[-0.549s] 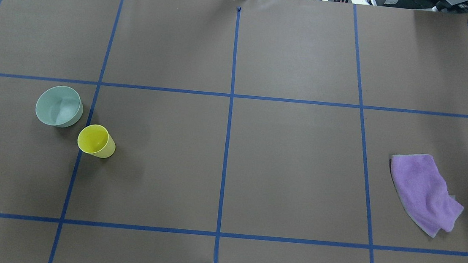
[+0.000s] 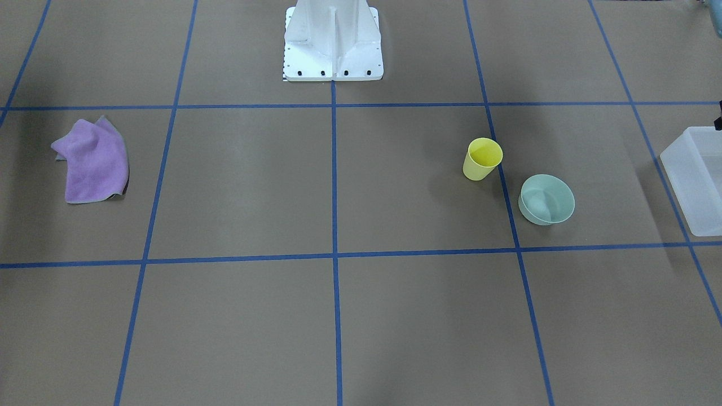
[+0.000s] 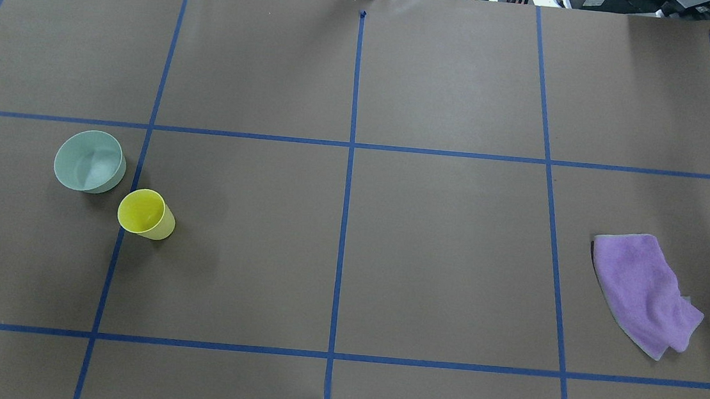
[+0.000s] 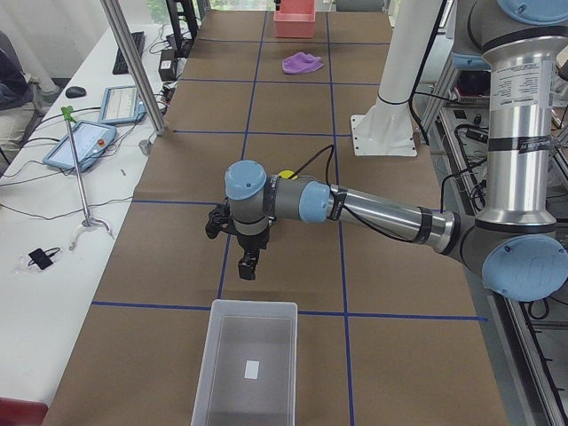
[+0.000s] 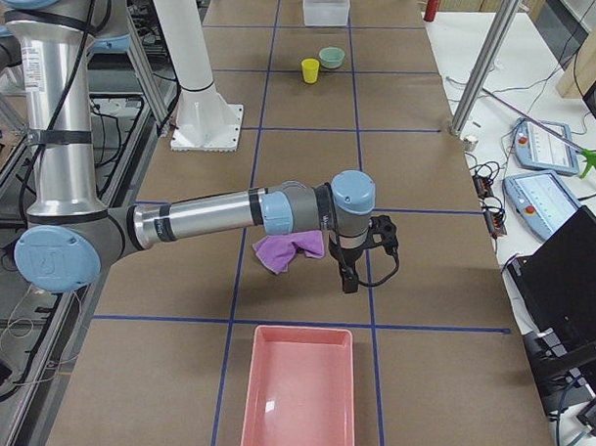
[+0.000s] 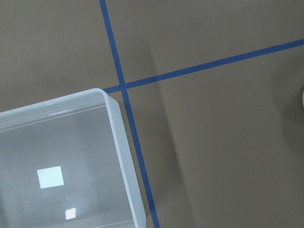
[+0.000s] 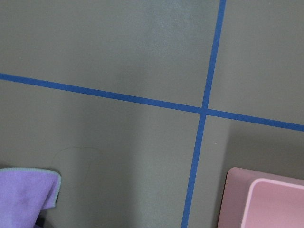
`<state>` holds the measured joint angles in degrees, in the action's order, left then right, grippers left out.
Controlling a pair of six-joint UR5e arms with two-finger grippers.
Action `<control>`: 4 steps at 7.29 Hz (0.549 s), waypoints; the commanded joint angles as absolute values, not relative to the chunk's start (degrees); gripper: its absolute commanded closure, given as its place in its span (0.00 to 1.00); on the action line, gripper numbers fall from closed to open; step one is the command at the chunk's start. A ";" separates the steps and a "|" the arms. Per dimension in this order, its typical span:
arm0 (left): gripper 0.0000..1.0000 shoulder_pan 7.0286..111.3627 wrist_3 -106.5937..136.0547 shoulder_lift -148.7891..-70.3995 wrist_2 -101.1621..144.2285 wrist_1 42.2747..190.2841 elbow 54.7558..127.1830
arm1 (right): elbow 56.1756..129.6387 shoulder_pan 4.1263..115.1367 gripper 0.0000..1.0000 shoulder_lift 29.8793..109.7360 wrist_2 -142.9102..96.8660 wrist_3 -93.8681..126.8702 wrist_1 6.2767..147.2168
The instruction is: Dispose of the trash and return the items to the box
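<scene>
both left gripper (image 4: 248,272) and right gripper (image 5: 348,283) hang seemingly empty, openness untellable; cup (image 3: 147,214) beside bowl (image 3: 89,161).

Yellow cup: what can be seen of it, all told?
The cup is a yellow tumbler, plastic by its look, tapering toward its base. It stands upright, mouth up, and looks empty. It rests on the brown table cover by a blue tape line, close to the green bowl but apart from it.

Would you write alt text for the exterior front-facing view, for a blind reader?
A yellow cup and a mint-green bowl stand close together on a brown table gridded with blue tape, a translucent bin at the right edge. A purple cloth lies far left.
</scene>
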<state>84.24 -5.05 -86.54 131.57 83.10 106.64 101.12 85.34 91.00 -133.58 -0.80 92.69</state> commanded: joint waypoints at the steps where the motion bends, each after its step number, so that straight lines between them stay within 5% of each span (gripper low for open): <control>1: 0.01 84.20 -5.10 -86.92 131.57 83.32 106.61 | 101.07 85.34 0.00 90.79 -133.42 -0.70 92.72; 4: 0.01 84.20 -5.01 -86.75 131.66 84.20 106.43 | 101.07 85.34 0.00 90.97 -133.51 -0.53 92.72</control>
